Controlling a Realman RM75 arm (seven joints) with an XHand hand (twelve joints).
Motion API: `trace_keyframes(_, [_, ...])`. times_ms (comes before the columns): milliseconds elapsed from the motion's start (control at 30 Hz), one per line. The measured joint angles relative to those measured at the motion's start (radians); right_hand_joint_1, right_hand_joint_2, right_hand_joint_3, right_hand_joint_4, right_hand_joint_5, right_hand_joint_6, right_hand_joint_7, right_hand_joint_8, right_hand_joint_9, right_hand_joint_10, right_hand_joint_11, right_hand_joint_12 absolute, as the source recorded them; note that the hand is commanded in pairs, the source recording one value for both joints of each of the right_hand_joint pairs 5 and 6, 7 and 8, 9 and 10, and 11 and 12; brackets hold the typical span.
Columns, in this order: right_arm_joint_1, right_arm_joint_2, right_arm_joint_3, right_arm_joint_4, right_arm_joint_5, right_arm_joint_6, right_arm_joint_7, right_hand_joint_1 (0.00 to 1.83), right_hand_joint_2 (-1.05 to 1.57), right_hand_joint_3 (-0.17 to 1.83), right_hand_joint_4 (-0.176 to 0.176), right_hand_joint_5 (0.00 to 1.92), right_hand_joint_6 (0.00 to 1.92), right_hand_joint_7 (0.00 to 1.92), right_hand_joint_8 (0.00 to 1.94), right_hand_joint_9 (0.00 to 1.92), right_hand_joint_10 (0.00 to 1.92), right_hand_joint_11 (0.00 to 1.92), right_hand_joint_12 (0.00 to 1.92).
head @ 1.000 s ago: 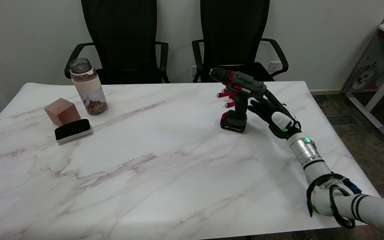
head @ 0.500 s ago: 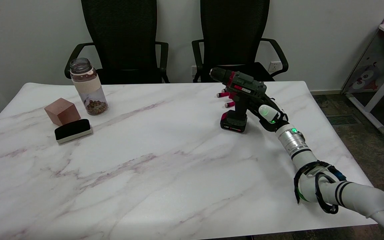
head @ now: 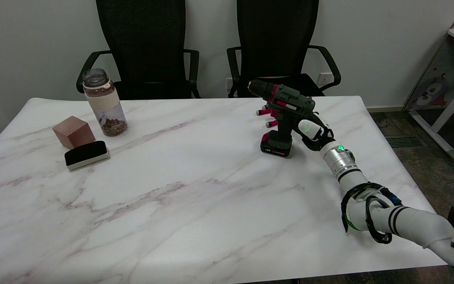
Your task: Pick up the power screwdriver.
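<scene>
Hand on the right has slid in against the drill handle since a second ago; whether it grips, I cannot tell.

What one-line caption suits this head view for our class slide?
Right hand reaches the handle of an upright power screwdriver on a marble table.

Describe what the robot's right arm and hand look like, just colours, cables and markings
The right arm is white with thin black bands, a ribbed silver wrist section and black cables looped at a joint. Green lights glow on it. The right hand is black with a white shell.
</scene>
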Motion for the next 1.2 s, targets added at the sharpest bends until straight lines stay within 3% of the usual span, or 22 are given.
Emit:
trace_keyframes(467, [0.033,-0.020,-0.011,0.010,-0.001,-0.016,-0.021,0.97,-0.59,0.88,0.176,0.26,0.26,0.26,0.26,0.24,0.24,0.22,0.22])
trace_keyframes(1200, [0.056,-0.033,-0.030,0.008,-0.001,-0.022,-0.029,0.99,-0.56,0.85,0.176,0.28,0.28,0.28,0.28,0.27,0.27,0.29,0.29])
